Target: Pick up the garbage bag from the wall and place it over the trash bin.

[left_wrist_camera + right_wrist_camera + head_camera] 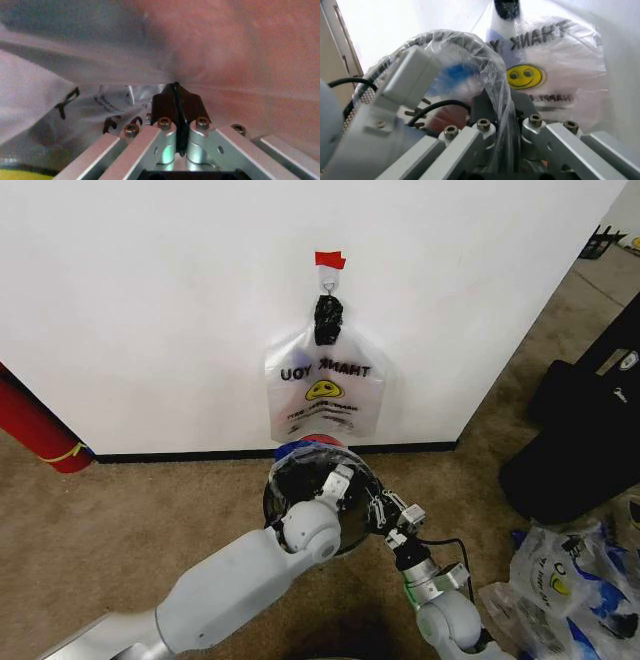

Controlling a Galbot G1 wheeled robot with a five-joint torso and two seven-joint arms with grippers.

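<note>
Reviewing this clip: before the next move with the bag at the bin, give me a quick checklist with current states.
1. Left gripper shut inside the garbage bag: ok, no film between closed fingers.
2. Right gripper shut on the bag: ok, plastic runs between its fingers.
3. Bag draped over the trash bin rim: ok on the side seen from the right wrist.
4. Bag seated all round the rim: cannot tell.
5. THANK YOU bag left hanging on the wall: ok.

I see a smiley bag (323,388) at upper centre, a red cylinder (36,427) at left, black cases (585,425) at right.
</note>
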